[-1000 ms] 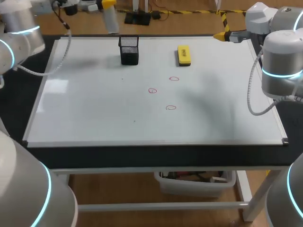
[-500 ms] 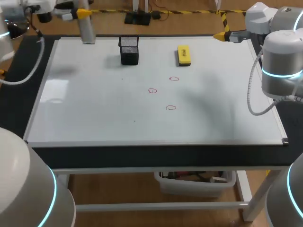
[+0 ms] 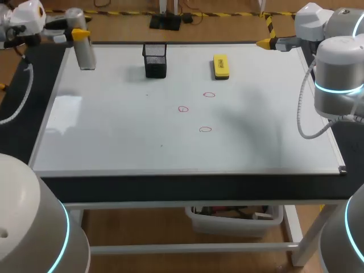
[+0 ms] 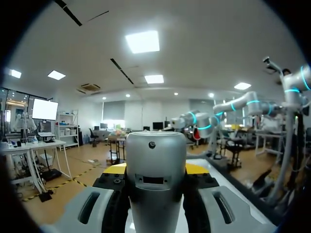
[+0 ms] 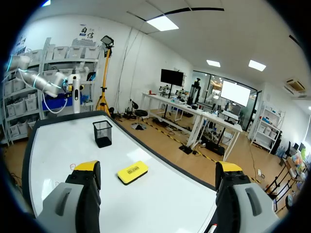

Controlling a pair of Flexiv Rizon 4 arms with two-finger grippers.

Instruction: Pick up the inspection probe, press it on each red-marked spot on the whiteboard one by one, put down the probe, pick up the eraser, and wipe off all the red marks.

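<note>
Head view: my left hand [image 3: 80, 35] clamps the silver probe [image 3: 85, 54] at the whiteboard's [image 3: 114, 142] upper-left corner. My right hand [image 3: 266, 42], upper right, is spread wide and empty.

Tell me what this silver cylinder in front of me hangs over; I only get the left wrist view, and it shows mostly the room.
Observer: The probe is upright in the left gripper, over the whiteboard near its far left corner.
Operator: Any marks to touch?
Observer: Three red marks near the board's middle.
Operator: And the other arm?
Observer: The right gripper is open and empty, the yellow eraser ahead of it.
</note>
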